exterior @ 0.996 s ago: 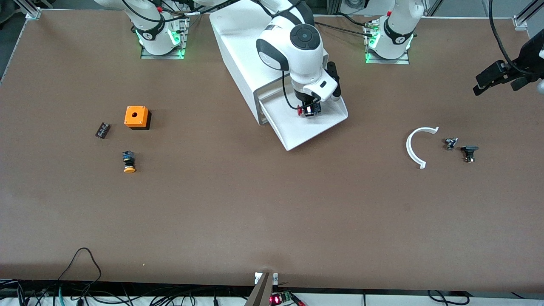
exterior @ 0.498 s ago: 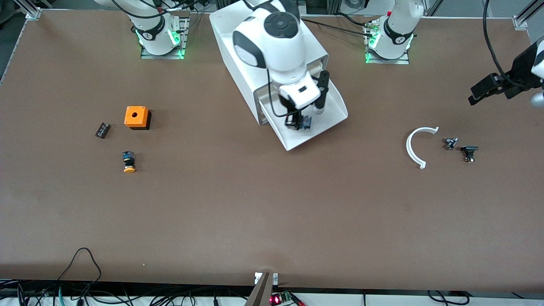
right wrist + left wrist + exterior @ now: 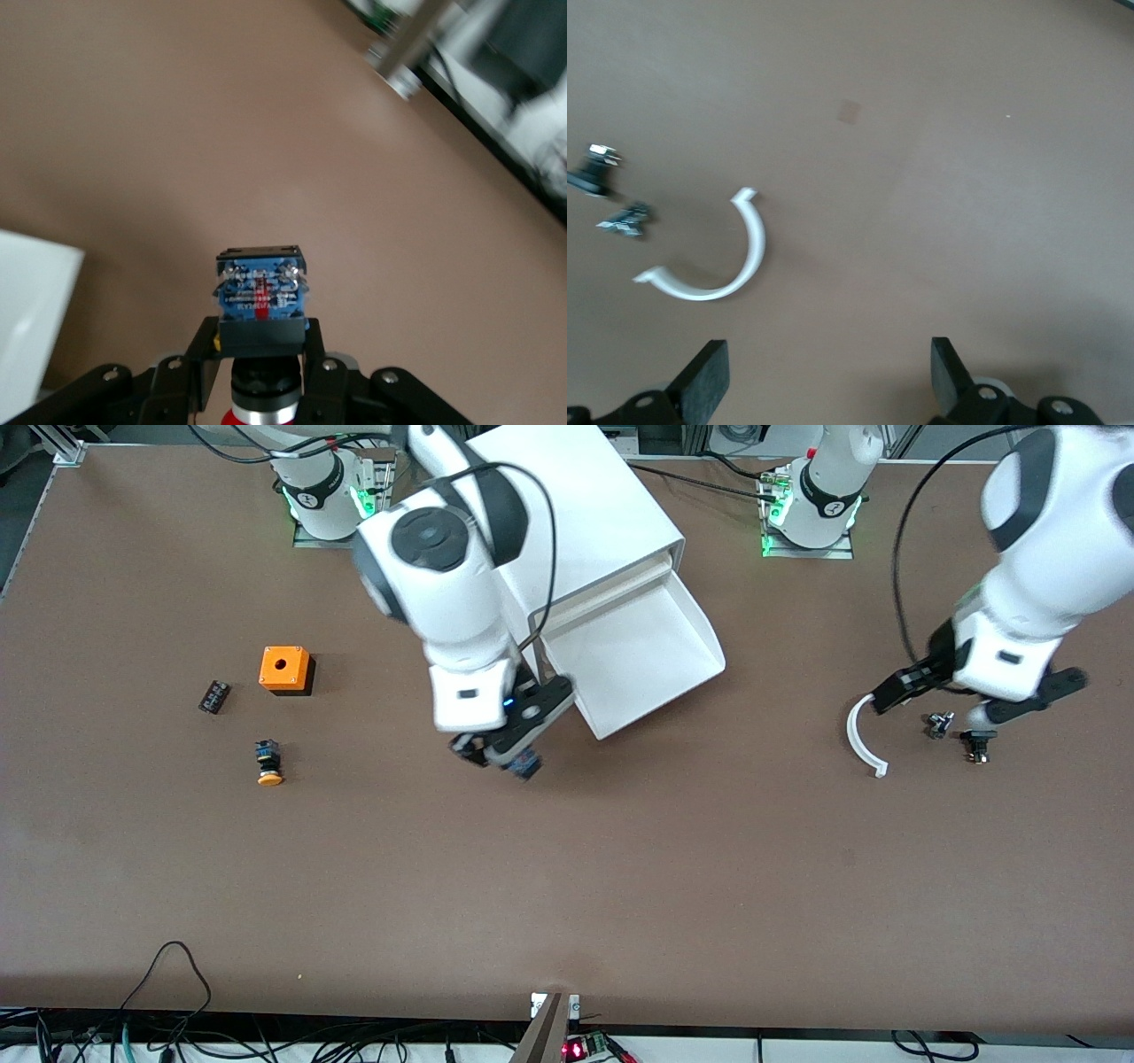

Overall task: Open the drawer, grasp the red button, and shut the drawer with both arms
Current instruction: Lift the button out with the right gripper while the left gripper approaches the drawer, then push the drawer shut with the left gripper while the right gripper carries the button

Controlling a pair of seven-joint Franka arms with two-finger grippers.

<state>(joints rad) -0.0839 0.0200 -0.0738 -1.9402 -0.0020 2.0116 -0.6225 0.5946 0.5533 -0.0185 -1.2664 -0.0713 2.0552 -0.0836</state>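
The drawer [image 3: 638,651] is pulled out of the white cabinet [image 3: 567,522] and its tray shows nothing inside. My right gripper [image 3: 500,751] is over bare table beside the drawer's front lip, on the side toward the right arm's end. It is shut on the button [image 3: 512,759]. In the right wrist view the button's [image 3: 261,297] black-and-blue body sits between the right gripper's [image 3: 260,350] fingers, red cap toward the wrist. My left gripper [image 3: 970,701] is open and empty over the white curved piece; in the left wrist view the gripper [image 3: 828,390] has bare table between its fingers.
An orange box with a hole [image 3: 285,669], a small black part [image 3: 213,696] and an orange-capped button [image 3: 268,764] lie toward the right arm's end. A white curved piece [image 3: 864,735] [image 3: 735,266] and two small dark parts [image 3: 939,724] [image 3: 977,744] lie under the left arm.
My right gripper has carried the button out of the drawer to over the table beside it. My left arm has swung in from the table's end to over the white curved piece.
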